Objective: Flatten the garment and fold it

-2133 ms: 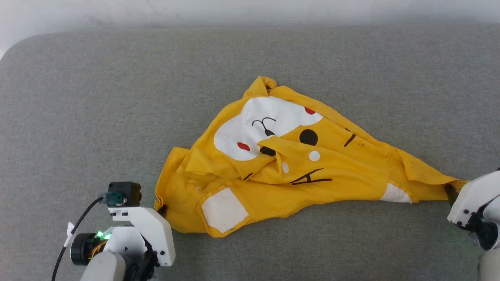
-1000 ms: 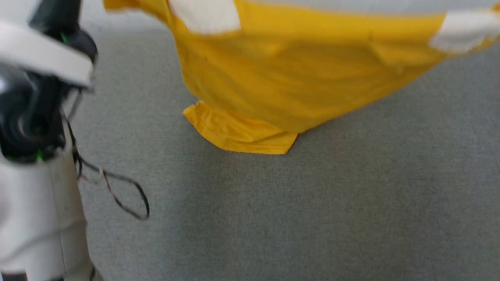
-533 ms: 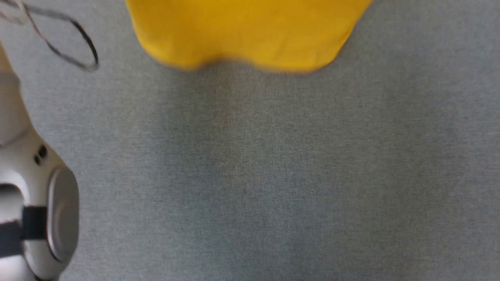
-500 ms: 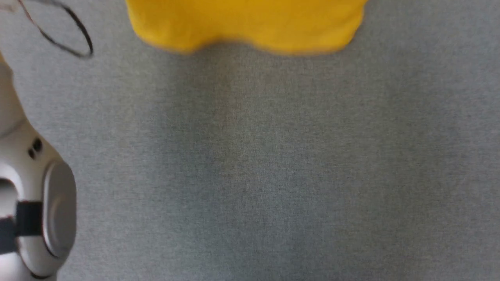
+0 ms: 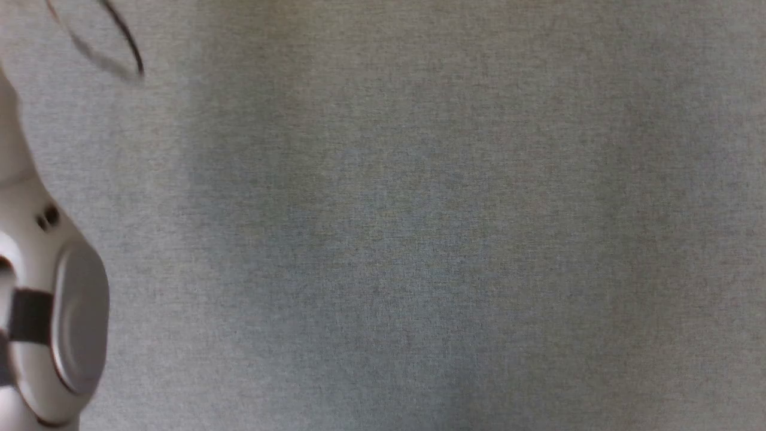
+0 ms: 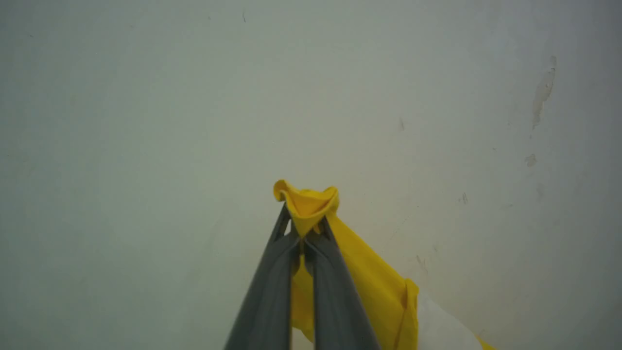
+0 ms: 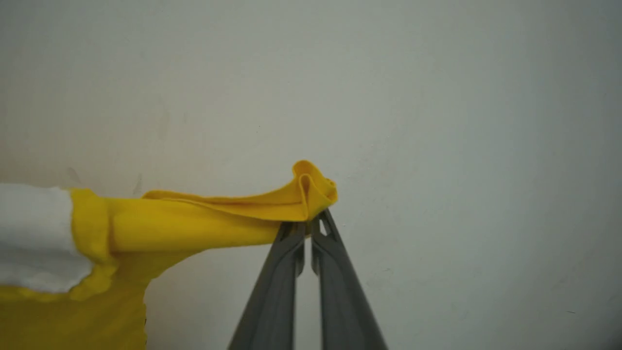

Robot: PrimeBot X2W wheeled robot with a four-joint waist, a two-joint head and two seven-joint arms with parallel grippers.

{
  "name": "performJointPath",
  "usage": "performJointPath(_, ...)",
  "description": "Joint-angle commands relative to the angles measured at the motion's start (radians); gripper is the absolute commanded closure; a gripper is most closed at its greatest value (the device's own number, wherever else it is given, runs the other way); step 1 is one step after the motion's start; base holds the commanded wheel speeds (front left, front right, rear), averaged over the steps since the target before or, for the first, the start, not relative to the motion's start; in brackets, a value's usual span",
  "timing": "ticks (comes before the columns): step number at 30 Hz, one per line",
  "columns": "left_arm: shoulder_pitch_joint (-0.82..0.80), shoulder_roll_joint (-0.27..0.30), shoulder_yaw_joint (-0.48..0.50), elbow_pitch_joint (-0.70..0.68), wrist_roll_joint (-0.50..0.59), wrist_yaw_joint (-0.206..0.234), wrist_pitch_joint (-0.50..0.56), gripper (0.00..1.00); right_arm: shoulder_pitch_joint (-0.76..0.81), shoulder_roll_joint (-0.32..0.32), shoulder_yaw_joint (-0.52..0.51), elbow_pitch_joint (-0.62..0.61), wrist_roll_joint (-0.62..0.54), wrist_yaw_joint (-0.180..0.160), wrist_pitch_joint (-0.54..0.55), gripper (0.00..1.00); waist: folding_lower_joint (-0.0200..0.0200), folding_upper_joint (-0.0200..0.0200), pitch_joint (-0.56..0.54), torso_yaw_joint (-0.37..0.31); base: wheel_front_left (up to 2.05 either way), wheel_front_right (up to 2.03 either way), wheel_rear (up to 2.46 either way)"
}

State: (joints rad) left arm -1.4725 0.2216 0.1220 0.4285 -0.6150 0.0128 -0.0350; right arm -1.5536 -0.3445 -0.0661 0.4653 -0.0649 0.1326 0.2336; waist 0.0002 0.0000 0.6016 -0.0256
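Yellow cotton of the garment (image 7: 204, 214) hangs spread between both grippers, before a pale wall (image 6: 146, 97). The left gripper (image 6: 305, 222) is clenched on one corner and the right gripper (image 7: 306, 223) on another. You are in the flattening step. Next, lower the garment evenly onto the grey surface (image 5: 419, 239); its hem probably hangs clear. Keep the cable (image 5: 128, 42) away.

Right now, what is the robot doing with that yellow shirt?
The robot holds a yellow T-shirt with both grippers. The left gripper is shut on one bunched bit of it. The right gripper is shut on another bit, and the cloth stretches sideways from there. Both grippers point toward a pale wall, so the shirt looks held up in the air, not lying flat. It isn't folded yet.
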Motion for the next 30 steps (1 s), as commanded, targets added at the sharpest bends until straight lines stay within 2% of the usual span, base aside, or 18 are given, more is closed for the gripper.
performJointPath(1, 0.064, 0.016, -0.01, 0.028, 0.013, -0.018, -0.001, 1.0, 0.056, -0.002, -0.005, 0.029, 0.02, -0.002, -0.016, 1.0, -0.0002, 0.0, -0.018, 0.007, 0.0, 0.0, 0.0)
performJointPath(9, 0.36, 0.061, -0.098, 0.101, 0.092, -0.057, 0.046, 1.0, 0.35, 0.001, 0.044, 0.097, 0.159, -0.002, 0.001, 1.0, -0.0002, 0.0, -0.139, 0.023, 0.0, 0.0, 0.0)
performJointPath(15, 0.65, 0.053, -0.141, 0.04, 0.076, -0.077, 0.149, 1.0, 0.663, 0.002, 0.031, 0.01, 0.287, -0.002, 0.097, 1.0, -0.0002, 0.0, -0.269, 0.04, 0.0, 0.0, 0.0)
performJointPath(19, 0.88, 0.048, -0.161, -0.061, 0.066, -0.058, 0.226, 1.0, 0.901, 0.018, -0.026, -0.129, 0.347, -0.002, 0.19, 1.0, -0.0002, 0.0, -0.344, 0.05, 0.0, 0.0, 0.0)
performJointPath(23, 1.099, 0.043, -0.158, -0.186, 0.034, -0.028, 0.302, 1.0, 1.132, 0.058, -0.128, -0.295, 0.356, -0.002, 0.271, 1.0, -0.0002, 0.0, -0.402, 0.06, 0.0, 0.0, 0.0)
performJointPath(30, 1.407, 0.037, -0.15, -0.397, 0.014, 0.053, 0.399, 1.0, 1.446, 0.205, -0.295, -0.525, 0.329, -0.002, 0.369, 1.0, -0.0002, 0.0, -0.461, 0.076, 0.0, 0.0, 0.0)
